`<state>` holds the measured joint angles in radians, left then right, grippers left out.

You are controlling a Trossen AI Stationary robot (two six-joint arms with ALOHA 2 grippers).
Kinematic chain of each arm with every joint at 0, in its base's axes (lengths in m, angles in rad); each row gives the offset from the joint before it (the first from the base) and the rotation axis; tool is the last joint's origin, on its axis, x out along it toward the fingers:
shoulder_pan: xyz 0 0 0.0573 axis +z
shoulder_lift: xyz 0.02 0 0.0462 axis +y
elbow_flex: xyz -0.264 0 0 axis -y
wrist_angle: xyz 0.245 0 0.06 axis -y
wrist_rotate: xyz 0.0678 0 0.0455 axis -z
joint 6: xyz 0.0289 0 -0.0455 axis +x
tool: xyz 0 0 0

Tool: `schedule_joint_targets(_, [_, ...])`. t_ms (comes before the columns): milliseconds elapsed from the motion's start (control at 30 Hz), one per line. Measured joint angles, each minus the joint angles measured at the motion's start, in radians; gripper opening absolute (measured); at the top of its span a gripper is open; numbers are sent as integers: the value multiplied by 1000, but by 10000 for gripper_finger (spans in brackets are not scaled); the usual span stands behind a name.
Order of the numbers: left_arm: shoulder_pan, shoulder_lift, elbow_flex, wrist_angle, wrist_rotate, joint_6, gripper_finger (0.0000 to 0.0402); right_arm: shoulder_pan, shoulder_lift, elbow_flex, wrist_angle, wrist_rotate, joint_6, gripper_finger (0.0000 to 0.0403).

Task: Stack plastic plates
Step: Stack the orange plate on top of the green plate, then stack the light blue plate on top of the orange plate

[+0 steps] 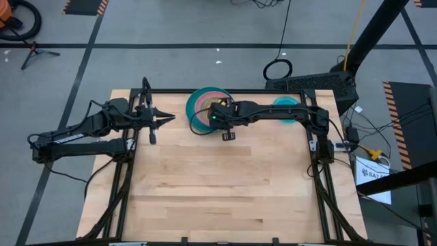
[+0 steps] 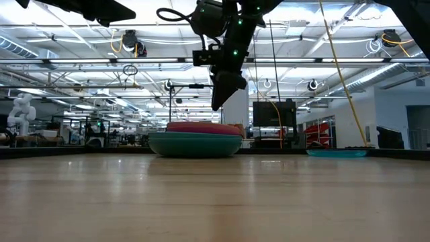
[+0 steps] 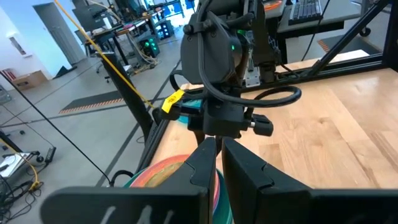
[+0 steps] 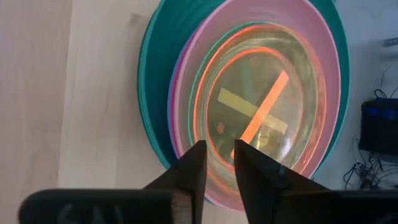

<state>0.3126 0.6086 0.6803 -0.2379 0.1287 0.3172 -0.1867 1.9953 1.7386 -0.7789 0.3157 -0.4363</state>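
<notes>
A stack of plastic plates [image 1: 205, 104] rests on the table near its far edge: a large teal one at the bottom, magenta and pale pink above, then translucent orange and lime-green ones [image 4: 261, 106]. In the low view the stack [image 2: 195, 142] sits flat. A lone cyan plate [image 1: 287, 109] lies to its right, under the right arm. My right gripper [image 4: 217, 158] hangs above the stack's right side [image 2: 219, 101], pointing down, fingers a narrow gap apart, holding nothing. My left gripper [image 1: 166, 117] waits left of the stack, shut and empty [image 3: 217, 155].
The black frame rail [image 1: 171, 91] runs along the table's far edge just behind the stack. The cyan plate [image 2: 336, 152] lies flat at the far right. Bare wood [image 1: 218, 184] stretches across the middle and near half of the table.
</notes>
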Motion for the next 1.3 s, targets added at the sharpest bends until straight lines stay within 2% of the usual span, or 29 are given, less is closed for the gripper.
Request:
schedule_joint_targets(200, [0, 0, 0, 0, 0, 1, 35, -2, 0, 0, 11, 1, 84, 100])
schedule_joint_targets(367, [0, 0, 0, -2, 0, 1, 35, -10, -19, 0, -47, 0, 181, 103])
schedule_joint_targets(667, [0, 0, 0, -3, 0, -6, 35, -74, -95, 0, -282, -3, 497, 90])
schedule_joint_targets(867, [0, 0, 0, -7, 0, -12, 35, -147, -125, -19, -424, -5, 576, 89])
schedule_joint_targets(1033, [0, 0, 0, -24, 0, -12, 35, -205, -172, -133, -392, -5, 579, 89])
schedule_joint_targets(1300, [0, 0, 0, -29, 0, -28, 35, -330, -307, -481, -122, -13, 620, 89])
